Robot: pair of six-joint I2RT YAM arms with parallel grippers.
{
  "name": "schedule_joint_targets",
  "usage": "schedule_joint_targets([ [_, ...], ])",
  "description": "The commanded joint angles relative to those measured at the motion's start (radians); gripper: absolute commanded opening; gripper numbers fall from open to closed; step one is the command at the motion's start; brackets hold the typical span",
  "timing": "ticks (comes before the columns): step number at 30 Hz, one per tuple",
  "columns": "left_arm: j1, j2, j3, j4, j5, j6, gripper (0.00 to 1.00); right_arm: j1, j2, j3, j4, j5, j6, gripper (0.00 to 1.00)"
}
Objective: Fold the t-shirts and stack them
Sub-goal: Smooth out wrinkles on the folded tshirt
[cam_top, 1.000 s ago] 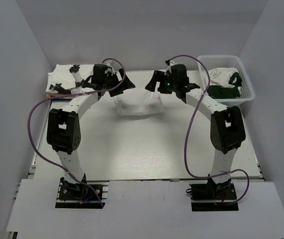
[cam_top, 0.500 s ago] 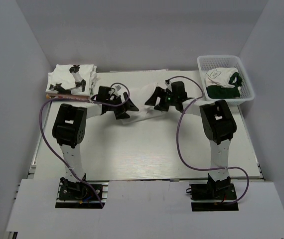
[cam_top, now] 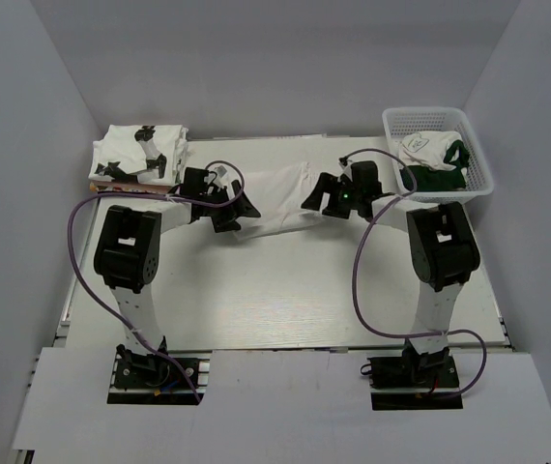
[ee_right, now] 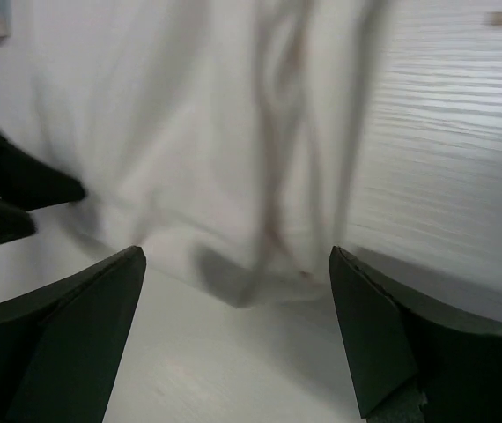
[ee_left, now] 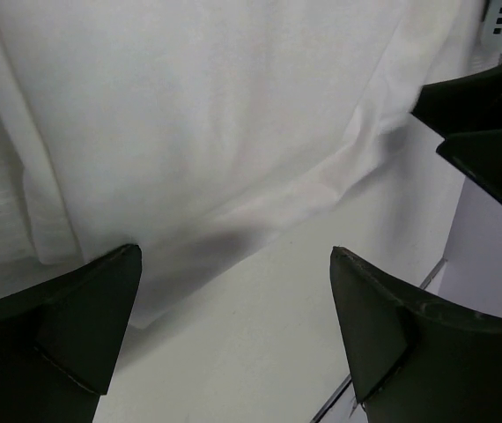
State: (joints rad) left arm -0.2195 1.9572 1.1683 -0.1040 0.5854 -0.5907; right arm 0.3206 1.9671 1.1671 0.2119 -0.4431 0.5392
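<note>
Both grippers have dropped from the far edge of the tabletop [cam_top: 285, 290], where a second ago they held a white t-shirt [cam_top: 275, 188] hanging between them. The shirt now lies flat on the wood in the far middle of the table, running as a creased band at a slant between the two tools.

The left gripper [cam_top: 237, 215] sits at the shirt's left end with its jaws spread wide. Its wrist view shows the cloth [ee_left: 198, 115] lying loose on the table ahead of the parted fingers [ee_left: 84, 326]. The right gripper [cam_top: 314, 193] sits at the right end, also spread wide. Its wrist view is blurred but shows the folds of the shirt [ee_right: 189, 132] just ahead of its fingers [ee_right: 75, 344].

A stack of folded shirts [cam_top: 135, 153] with black prints rests in the far left corner. A white mesh basket [cam_top: 478, 164] in the far right corner holds more crumpled garments [cam_top: 430, 155], white and dark green.
</note>
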Motion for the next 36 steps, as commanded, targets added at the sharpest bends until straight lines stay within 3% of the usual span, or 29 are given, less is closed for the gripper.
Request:
schedule_joint_targets([
  [1,0.037,-0.003,-0.036,-0.154,-0.173,0.084,1.00,-0.068,-0.028,-0.020,-0.210,0.172,-0.148,0.90],
  [7,0.016,-0.026,0.053,-0.178,-0.151,0.094,1.00,-0.031,-0.161,-0.015,-0.210,0.074,-0.176,0.90],
  [15,-0.017,-0.213,0.076,-0.117,-0.101,0.071,1.00,0.049,-0.297,-0.072,-0.117,-0.077,-0.133,0.90],
  [19,-0.026,-0.210,0.062,-0.074,-0.076,0.049,1.00,0.090,-0.231,-0.106,0.001,-0.135,-0.074,0.90],
  [29,-0.014,0.028,0.152,-0.086,-0.082,0.049,1.00,0.075,0.065,-0.015,-0.026,-0.118,-0.044,0.90],
  [36,-0.015,0.014,0.249,-0.148,-0.125,0.092,1.00,0.083,-0.020,0.074,-0.155,-0.098,-0.125,0.90],
])
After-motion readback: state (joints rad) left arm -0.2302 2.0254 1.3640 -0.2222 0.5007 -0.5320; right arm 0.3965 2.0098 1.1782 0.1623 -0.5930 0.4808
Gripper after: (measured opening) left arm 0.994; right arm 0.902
